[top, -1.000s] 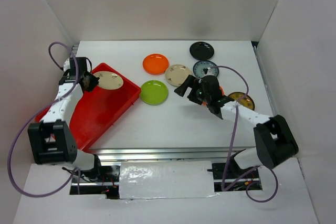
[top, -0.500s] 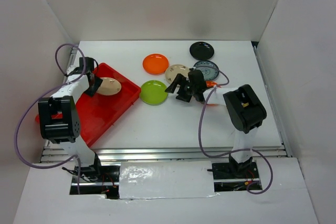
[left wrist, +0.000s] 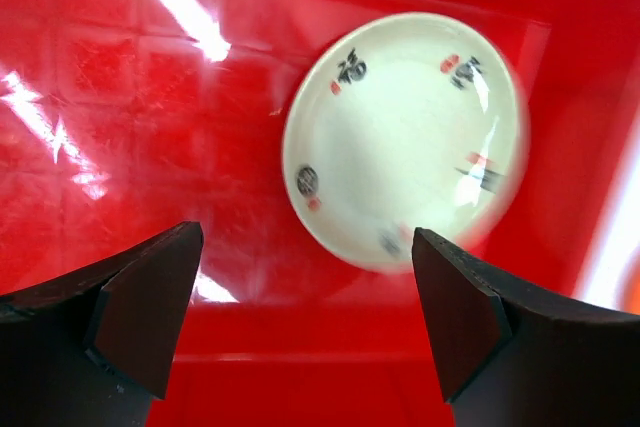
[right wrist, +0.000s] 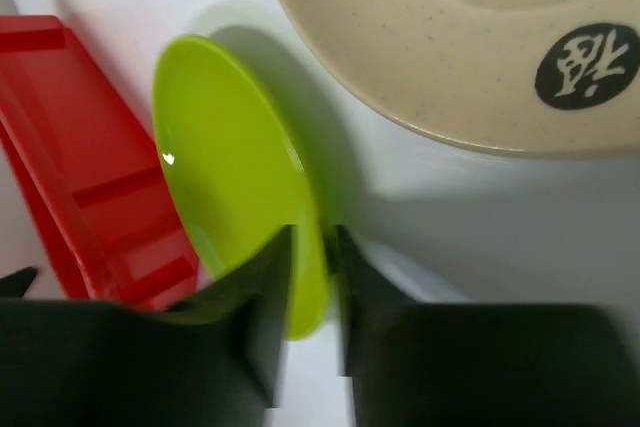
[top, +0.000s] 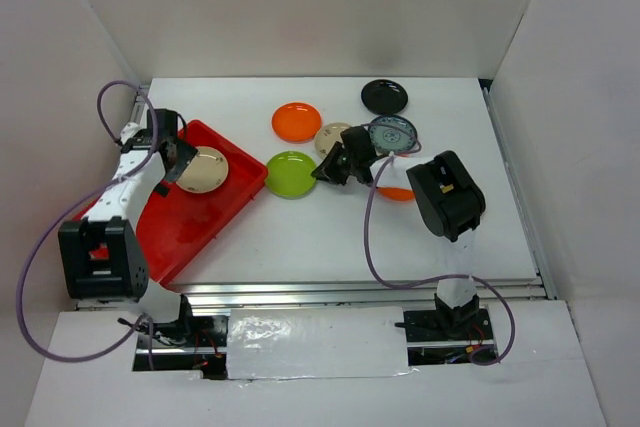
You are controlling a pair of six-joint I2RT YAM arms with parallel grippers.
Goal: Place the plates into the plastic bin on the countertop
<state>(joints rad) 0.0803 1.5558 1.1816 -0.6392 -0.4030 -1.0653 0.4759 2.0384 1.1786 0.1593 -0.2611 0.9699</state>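
A cream plate [left wrist: 400,137] with small motifs lies flat in the red plastic bin [left wrist: 150,147], free of my left gripper [left wrist: 305,317], which hangs open just above it. From the top view this plate [top: 206,169] sits in the bin's [top: 190,217] far corner beside the left gripper [top: 182,161]. My right gripper [right wrist: 312,277] is shut on the near rim of the lime green plate [right wrist: 230,167], one finger on each side. That plate [top: 290,175] rests on the white countertop [top: 330,237] just right of the bin, with the right gripper [top: 320,172] at its right edge.
Behind the right gripper lie a second cream plate [top: 335,137], an orange plate [top: 296,121], a blue-white plate [top: 392,133] and a black plate [top: 384,96]. Another orange plate [top: 398,192] peeks out under the right arm. White walls enclose the countertop.
The left gripper opened and let the cream plate drop into the bin. The right arm swung left to the lime green plate and its jaws closed on the rim.
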